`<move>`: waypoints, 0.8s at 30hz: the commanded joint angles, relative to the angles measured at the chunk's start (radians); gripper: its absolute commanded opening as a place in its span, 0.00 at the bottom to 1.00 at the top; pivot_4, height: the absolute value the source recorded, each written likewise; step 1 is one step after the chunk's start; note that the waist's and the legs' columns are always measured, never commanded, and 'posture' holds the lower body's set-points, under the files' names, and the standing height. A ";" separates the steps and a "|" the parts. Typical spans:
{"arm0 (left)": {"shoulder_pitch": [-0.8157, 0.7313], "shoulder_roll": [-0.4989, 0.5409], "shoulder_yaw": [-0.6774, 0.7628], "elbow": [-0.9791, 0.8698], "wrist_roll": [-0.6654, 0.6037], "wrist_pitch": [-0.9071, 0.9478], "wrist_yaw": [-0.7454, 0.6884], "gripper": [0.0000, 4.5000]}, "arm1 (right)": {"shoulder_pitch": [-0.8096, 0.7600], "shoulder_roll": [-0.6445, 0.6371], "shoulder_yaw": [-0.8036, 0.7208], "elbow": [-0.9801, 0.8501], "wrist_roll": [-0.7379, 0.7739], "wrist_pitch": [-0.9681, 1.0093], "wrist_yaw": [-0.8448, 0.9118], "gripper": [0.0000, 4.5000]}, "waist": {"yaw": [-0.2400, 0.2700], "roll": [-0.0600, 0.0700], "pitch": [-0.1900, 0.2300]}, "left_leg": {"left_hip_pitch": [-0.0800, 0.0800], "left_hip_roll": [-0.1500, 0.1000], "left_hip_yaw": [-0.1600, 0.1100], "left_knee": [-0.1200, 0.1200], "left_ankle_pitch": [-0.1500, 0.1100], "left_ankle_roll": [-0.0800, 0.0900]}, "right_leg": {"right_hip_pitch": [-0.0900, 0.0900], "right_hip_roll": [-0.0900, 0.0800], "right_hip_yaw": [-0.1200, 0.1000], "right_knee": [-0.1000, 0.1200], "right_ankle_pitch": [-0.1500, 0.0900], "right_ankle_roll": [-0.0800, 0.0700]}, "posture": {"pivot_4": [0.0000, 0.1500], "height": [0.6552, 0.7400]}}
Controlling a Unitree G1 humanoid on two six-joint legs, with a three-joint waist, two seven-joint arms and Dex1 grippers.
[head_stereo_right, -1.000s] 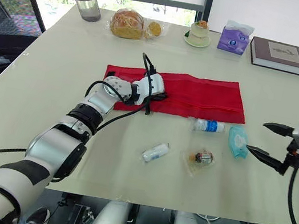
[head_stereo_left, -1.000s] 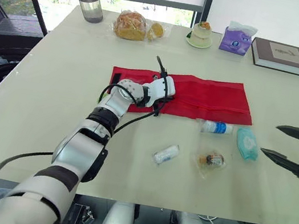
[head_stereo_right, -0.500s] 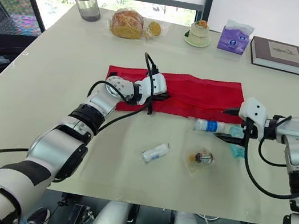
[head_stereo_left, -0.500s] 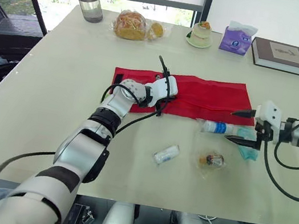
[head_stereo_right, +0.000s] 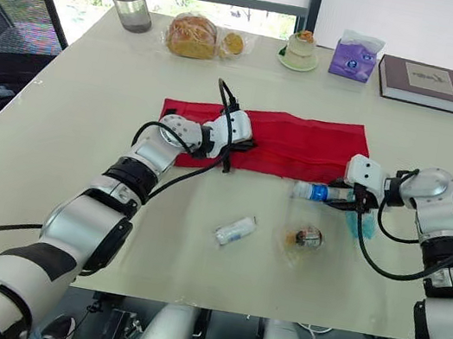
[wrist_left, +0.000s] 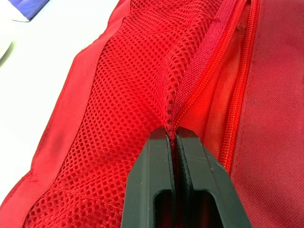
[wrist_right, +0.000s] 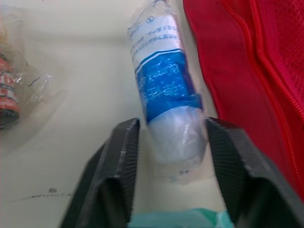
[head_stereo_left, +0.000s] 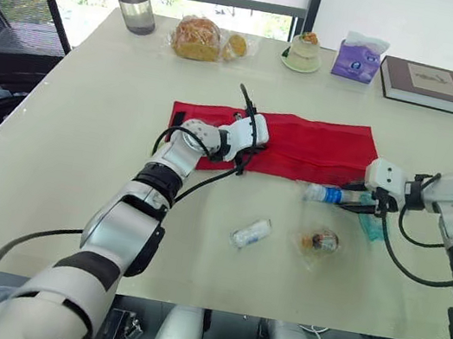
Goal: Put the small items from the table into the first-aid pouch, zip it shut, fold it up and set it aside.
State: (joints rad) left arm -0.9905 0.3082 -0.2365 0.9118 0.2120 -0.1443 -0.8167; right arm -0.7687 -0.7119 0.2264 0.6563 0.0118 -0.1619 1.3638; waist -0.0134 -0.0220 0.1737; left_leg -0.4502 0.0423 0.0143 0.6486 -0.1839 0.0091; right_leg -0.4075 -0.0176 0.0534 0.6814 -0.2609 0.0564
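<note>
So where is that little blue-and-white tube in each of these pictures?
Left eye view: tube beside the red pouch's near edge, right of centre.
Right eye view: same place.
Right wrist view: inside the open right gripper.
Left wrist view: the red pouch up close instead.
Shared landmark: the red pouch.

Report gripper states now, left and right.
Left gripper: shut on the red pouch, at its mesh edge.
Right gripper: open, straddling the blue-labelled bottle, not yet clamped.

No legible text; print on wrapped bottle unreadable.
</note>
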 commanded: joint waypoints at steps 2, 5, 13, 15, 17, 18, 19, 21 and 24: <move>0.001 -0.008 0.008 -0.052 -0.016 0.003 0.009 0.00 | -0.004 0.006 -0.035 -0.043 0.019 -0.040 -0.018 0.01 | -0.001 0.000 0.000 | 0.000 0.000 0.000 0.000 0.000 0.000 | 0.000 0.000 0.000 0.000 0.000 0.000 | 1.00 1.00; 0.003 -0.005 0.011 -0.059 -0.018 0.008 0.009 0.00 | 0.025 0.000 -0.049 -0.112 0.045 0.014 -0.016 0.01 | 0.000 0.000 0.000 | 0.000 0.000 0.000 0.000 0.000 0.000 | 0.000 0.000 0.000 0.000 0.000 0.000 | 1.00 1.00; 0.014 -0.007 0.014 -0.106 -0.038 0.041 -0.009 0.00 | 0.120 -0.029 -0.079 -0.439 0.102 0.419 -0.092 0.01 | 0.001 0.000 0.000 | 0.000 0.000 0.000 0.000 0.000 0.000 | 0.000 0.000 0.000 0.001 0.000 0.000 | 1.00 1.00; 0.017 -0.009 0.014 -0.118 -0.044 0.051 -0.014 0.00 | 0.120 -0.038 -0.071 -0.509 0.083 0.531 -0.138 0.01 | 0.001 0.000 0.000 | 0.000 0.000 0.000 0.000 0.000 0.000 | 0.000 0.000 0.000 0.001 0.000 0.000 | 1.00 1.00; 0.020 -0.009 0.013 -0.132 -0.046 0.060 -0.018 0.00 | 0.107 -0.039 -0.061 -0.570 0.063 0.667 -0.193 0.01 | 0.001 0.000 0.000 | 0.000 0.000 0.000 0.000 0.000 0.000 | 0.000 0.000 0.000 0.001 0.000 0.000 | 1.00 1.00; 0.021 -0.009 0.013 -0.140 -0.047 0.066 -0.021 0.00 | 0.098 -0.031 -0.060 -0.595 0.053 0.730 -0.232 0.01 | 0.001 0.000 0.000 | 0.000 0.000 0.000 0.000 0.000 0.000 | 0.000 0.000 0.000 0.001 0.000 0.000 | 1.00 1.00; 0.023 -0.009 0.014 -0.147 -0.048 0.070 -0.023 0.00 | 0.094 -0.024 -0.060 -0.613 0.047 0.773 -0.260 0.01 | 0.001 0.000 0.000 | 0.000 0.000 0.000 0.000 0.000 0.000 | 0.000 0.000 0.000 0.001 0.000 0.000 | 1.00 1.00; 0.027 -0.011 0.020 -0.170 -0.060 0.092 -0.036 0.00 | 0.087 -0.009 -0.041 -0.666 0.019 0.876 -0.327 0.01 | 0.001 0.000 0.000 | -0.001 0.000 0.000 0.000 0.000 0.000 | -0.001 0.000 0.000 0.001 0.000 0.000 | 1.00 1.00; 0.034 -0.010 0.015 -0.196 -0.065 0.107 -0.046 0.00 | 0.087 -0.002 0.002 -0.730 -0.008 0.965 -0.370 0.01 | 0.001 0.000 0.000 | -0.001 0.000 0.000 0.000 0.000 0.000 | -0.002 0.000 0.000 0.001 0.000 0.000 | 1.00 1.00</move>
State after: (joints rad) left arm -0.9506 0.2995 -0.2350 0.7685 0.1716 -0.0404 -0.8550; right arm -0.6616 -0.7153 0.2161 -0.0122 0.0197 0.7505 1.0240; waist -0.0123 -0.0219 0.1736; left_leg -0.4518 0.0423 0.0140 0.6487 -0.1839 0.0091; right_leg -0.4092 -0.0177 0.0532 0.6828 -0.2609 0.0563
